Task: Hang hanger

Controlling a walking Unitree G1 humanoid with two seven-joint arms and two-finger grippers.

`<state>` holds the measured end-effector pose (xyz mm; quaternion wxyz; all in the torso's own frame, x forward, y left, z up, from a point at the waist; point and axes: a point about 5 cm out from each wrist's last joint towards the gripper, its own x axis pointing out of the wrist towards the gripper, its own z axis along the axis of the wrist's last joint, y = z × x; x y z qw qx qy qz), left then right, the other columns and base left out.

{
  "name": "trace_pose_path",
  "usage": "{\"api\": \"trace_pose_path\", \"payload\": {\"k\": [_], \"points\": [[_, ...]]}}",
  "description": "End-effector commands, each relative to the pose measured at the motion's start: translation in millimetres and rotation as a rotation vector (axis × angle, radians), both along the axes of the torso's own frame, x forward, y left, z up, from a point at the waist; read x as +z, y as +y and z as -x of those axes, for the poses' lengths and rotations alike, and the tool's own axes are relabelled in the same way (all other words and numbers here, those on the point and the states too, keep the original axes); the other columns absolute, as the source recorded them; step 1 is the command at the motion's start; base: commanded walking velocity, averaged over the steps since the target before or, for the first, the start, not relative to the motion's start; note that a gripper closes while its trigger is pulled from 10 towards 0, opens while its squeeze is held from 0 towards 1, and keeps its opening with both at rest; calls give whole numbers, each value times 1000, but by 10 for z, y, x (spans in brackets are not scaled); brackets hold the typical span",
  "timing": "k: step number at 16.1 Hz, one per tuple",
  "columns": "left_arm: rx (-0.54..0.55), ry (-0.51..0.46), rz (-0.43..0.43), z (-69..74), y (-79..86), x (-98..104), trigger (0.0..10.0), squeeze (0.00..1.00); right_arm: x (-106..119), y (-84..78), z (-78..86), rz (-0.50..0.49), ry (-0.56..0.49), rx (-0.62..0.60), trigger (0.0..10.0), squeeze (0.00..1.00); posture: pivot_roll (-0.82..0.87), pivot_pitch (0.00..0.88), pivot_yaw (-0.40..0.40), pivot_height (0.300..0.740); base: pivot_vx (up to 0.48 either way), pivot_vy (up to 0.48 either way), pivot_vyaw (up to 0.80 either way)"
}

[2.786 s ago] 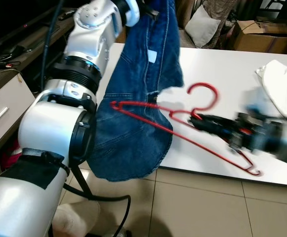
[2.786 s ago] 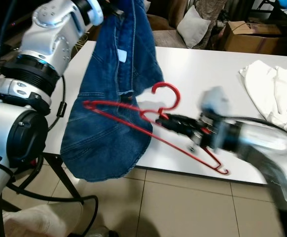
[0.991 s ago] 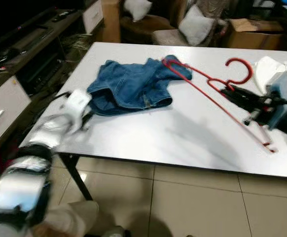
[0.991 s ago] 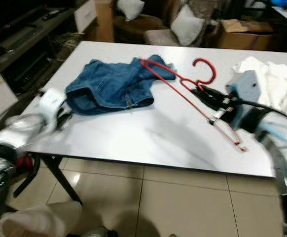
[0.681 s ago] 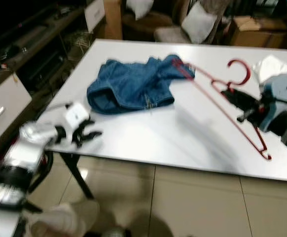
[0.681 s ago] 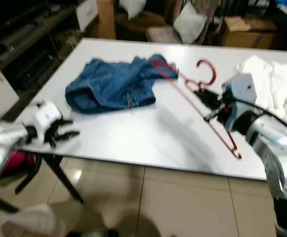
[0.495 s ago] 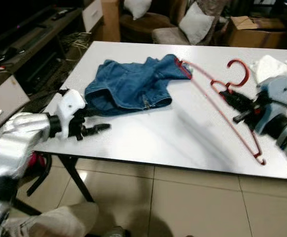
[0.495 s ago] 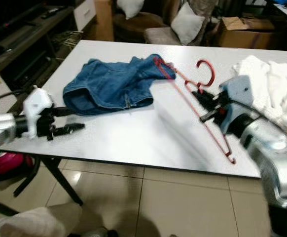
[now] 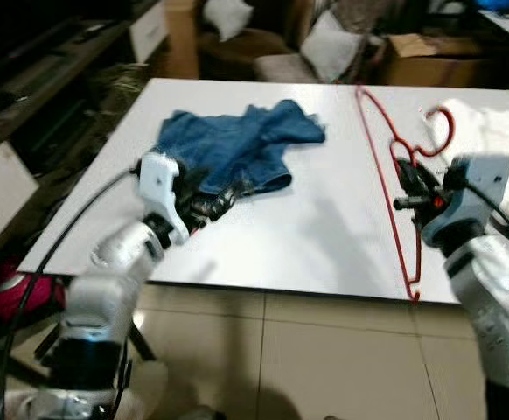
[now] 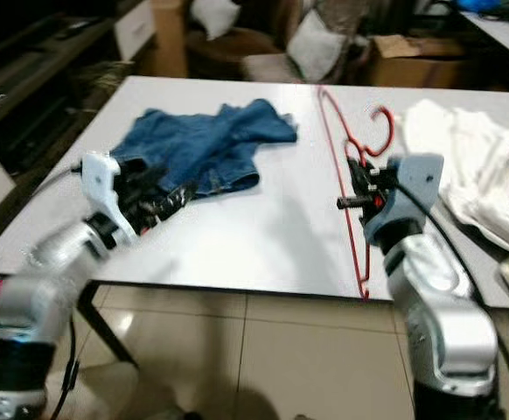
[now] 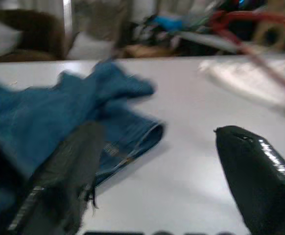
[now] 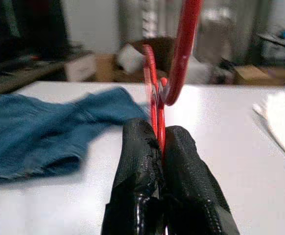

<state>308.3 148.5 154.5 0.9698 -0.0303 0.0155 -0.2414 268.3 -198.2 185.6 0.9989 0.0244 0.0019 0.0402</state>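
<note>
My right gripper (image 9: 409, 188) is shut on a red wire hanger (image 9: 386, 175), which stands over the white table (image 9: 307, 236) right of centre with its hook (image 10: 381, 127) towards the white cloth. In the right wrist view the black fingers (image 12: 137, 156) pinch the hanger's wire (image 12: 184, 49). A crumpled blue denim garment (image 9: 228, 149) lies on the table's left half, apart from the hanger. My left gripper (image 9: 211, 203) is open at the garment's near edge; its wrist view has the denim (image 11: 44, 122) just beyond the spread fingers (image 11: 255, 171).
A heap of white cloth (image 9: 499, 149) lies at the table's right end. Behind the table are cushioned chairs (image 9: 324, 44) and a cardboard box (image 9: 429, 57). A dark low cabinet (image 9: 27, 87) runs along the left. Tiled floor (image 9: 281, 350) lies before the table.
The right gripper has swung the hanger clear of the denim, so its far end now points away from it. The left gripper has come down over the table to the garment's near edge.
</note>
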Motion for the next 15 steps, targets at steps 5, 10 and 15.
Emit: {"api": "trace_pose_path", "payload": {"k": [5, 10, 15], "points": [[187, 14, -63, 48, -12, -133, 10000, 957, -250, 270, 54, 63, 63, 19, 10000, 0, -98, 0, 35, 740, 0, -194, 0], [203, 1, -88, 90, -31, -167, 10000, 957, -276, 294, 76, 64, 51, 61, 10000, 0, -100, 0, 26, 740, 0, -331, 0], [219, 0, -111, 98, 17, -161, 10000, 957, -268, 369, 72, 64, 37, 101, 10000, 0, -92, 0, 33, 740, 0, -322, 0]]}}
